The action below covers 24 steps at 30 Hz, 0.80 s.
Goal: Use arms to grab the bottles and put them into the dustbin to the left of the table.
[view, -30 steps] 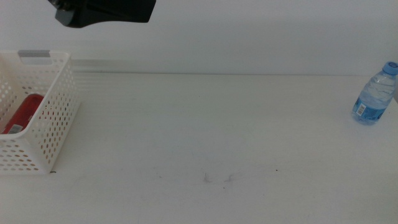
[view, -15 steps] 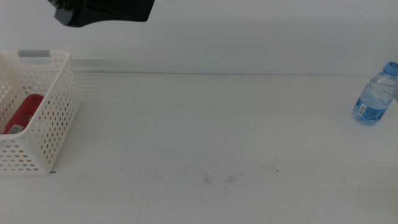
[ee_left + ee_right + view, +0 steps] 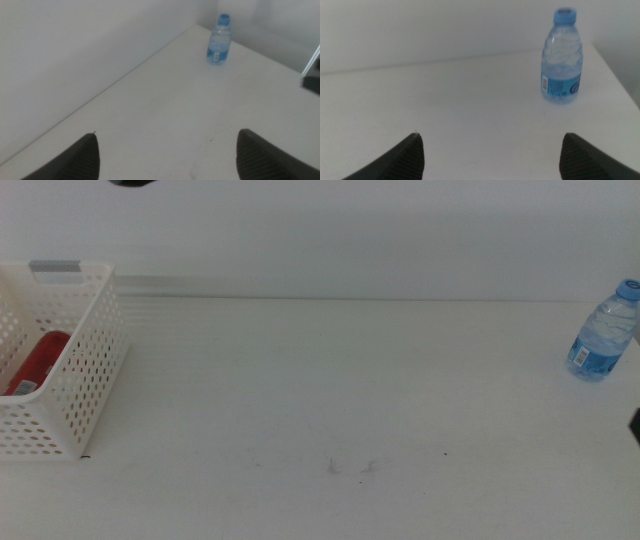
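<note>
Behind the surface I work over, a plain pale wall (image 3: 350, 230) runs the whole width of the middle view, bare and evenly lit, with a soft grey band along its foot where it meets the edge. From my left wrist I see the same wall (image 3: 75, 50) running along one side, and a second wall (image 3: 280, 25) joining it at a far corner, a little darker. From my right wrist the wall (image 3: 435, 30) is a smooth light grey. The light is soft and even, with no hard shadows.
</note>
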Tool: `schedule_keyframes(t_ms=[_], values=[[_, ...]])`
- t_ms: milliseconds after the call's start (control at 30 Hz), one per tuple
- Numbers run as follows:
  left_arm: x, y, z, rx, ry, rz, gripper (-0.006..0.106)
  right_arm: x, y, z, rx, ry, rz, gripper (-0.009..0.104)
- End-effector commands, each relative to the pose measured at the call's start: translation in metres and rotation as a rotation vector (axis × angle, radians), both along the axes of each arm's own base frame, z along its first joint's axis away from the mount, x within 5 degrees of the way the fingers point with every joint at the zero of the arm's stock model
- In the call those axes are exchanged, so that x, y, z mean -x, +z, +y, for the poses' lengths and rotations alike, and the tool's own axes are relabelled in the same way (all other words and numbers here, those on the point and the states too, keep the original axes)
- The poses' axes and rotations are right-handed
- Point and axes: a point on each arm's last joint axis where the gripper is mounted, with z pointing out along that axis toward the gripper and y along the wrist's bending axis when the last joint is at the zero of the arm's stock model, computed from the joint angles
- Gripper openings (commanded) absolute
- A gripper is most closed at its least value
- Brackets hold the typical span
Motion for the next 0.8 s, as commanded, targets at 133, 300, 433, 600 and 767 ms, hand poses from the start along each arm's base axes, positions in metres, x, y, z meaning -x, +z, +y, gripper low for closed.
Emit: schedule_keyframes(t_ms=[133,300,433,600,767], values=[[-0.014,-0.002,-0.010,0.054,-0.029,0.050,0.094,-0.034,-0.011,0.001,-0.001,-0.009,0.019,0.089],[-0.025,0.000,-0.014,0.058,-0.024,0.045,0.094,-0.059,-0.023,0.002,0.002,-0.010,-0.009,0.089],[-0.029,0.004,-0.014,0.075,-0.011,0.008,0.094,-0.070,-0.033,0.003,0.006,-0.007,-0.006,0.089],[-0.030,0.006,-0.014,0.085,-0.002,-0.006,0.094,-0.081,-0.043,0.003,0.073,0.000,-0.017,0.089],[-0.030,0.006,-0.013,0.076,0.003,-0.011,0.094,-0.091,-0.057,-0.016,0.156,-0.200,-0.015,0.088]])
